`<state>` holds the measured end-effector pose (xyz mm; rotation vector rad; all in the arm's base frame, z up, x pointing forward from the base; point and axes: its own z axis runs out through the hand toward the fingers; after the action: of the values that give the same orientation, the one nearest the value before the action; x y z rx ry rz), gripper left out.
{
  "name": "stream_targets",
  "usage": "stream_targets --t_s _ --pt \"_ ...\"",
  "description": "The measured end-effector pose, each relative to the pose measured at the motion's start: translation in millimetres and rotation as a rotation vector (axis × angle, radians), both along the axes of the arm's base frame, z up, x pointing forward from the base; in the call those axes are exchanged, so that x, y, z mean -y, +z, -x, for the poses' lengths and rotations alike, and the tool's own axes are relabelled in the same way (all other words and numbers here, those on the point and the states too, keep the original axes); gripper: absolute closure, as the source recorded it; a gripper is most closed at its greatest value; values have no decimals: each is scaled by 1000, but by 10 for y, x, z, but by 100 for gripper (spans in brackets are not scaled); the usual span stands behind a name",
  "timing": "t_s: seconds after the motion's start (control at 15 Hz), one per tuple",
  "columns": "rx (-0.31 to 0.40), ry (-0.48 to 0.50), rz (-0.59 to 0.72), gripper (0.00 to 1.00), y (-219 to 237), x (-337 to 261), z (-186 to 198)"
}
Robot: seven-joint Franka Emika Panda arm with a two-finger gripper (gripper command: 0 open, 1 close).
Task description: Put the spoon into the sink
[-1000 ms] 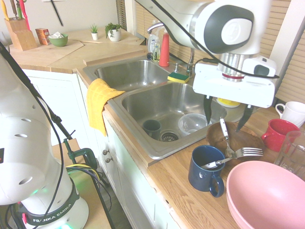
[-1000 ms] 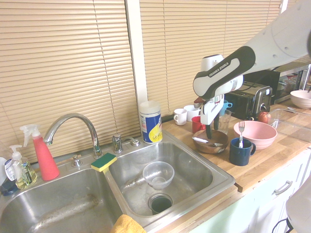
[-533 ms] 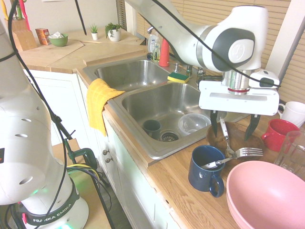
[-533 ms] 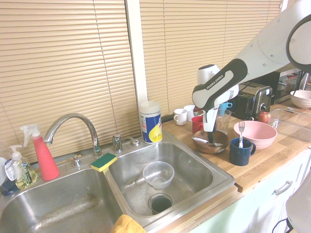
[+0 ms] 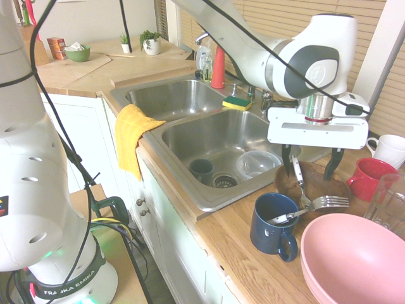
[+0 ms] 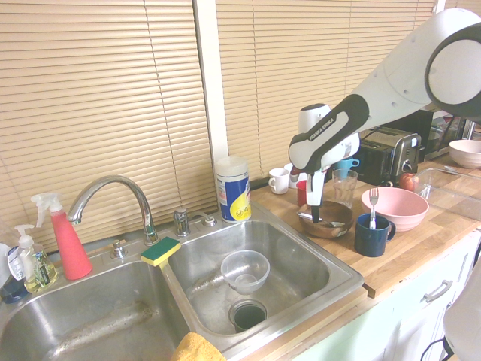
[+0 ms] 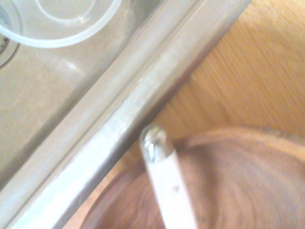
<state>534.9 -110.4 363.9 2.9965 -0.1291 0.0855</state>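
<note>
The spoon lies in a brown wooden bowl on the worktop, just right of the sink. Its pale handle points toward the sink rim. My gripper hangs low over the bowl, open, with one finger on each side of the handle and no contact showing. From the other side, the gripper reaches down to the spoon beside the sink. Up close in the wrist view, the spoon handle crosses the bowl near the sink rim.
A blue mug holding a fork stands in front of the bowl, next to a pink bowl. A red mug, a glass and a white mug crowd the right. The near basin holds a clear bowl and a dark cup.
The gripper has come down toward the wooden bowl, so its fingers now flank the spoon handle. It has stayed open. The spoon has not moved.
</note>
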Motion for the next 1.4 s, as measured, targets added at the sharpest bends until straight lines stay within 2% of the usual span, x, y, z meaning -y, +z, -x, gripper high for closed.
stream_targets --t_s 0.07,0.13,0.53,1.0,1.4 --pt "-2 3 0 0 -35 7 -21" --pt "-4 7 0 100 -62 16 -44" --pt "1 55 3 100 -169 76 -88" --pt "29 69 -41 100 -195 -35 -143" --pt "22 73 -47 100 -277 -82 -161"
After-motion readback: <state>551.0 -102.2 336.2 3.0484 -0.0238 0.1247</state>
